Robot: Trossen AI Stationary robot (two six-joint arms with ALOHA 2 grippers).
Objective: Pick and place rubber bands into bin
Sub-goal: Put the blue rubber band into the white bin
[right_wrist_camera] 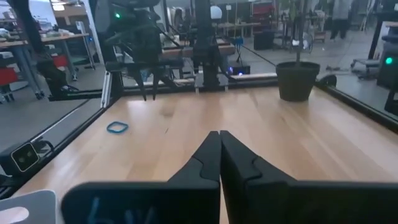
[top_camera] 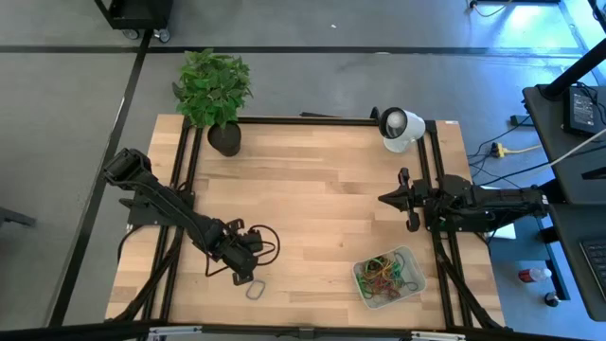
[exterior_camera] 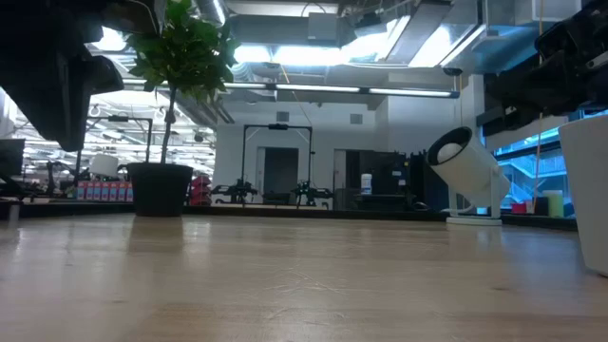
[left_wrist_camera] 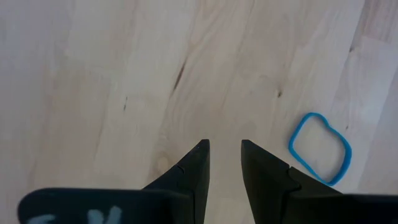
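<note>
Blue rubber band [left_wrist_camera: 320, 148] beside left gripper [left_wrist_camera: 224, 148], fingers parted, empty, right gripper [right_wrist_camera: 219, 138] clenched.

Overhead downward, table-level across, left wrist view down, right forward, sharing wooden table [top_camera: 312, 189]

Both arms are dark, near-black, built of chunky jointed links. A thin black cable loops in a curl beside the left arm's wrist [top_camera: 258, 244]. The left gripper [left_wrist_camera: 224, 152] has two matte black fingers, wedge-shaped and tapering to pointed tips. The right gripper [right_wrist_camera: 219, 138] carries the same angular black fingers with stepped outer edges.
</note>
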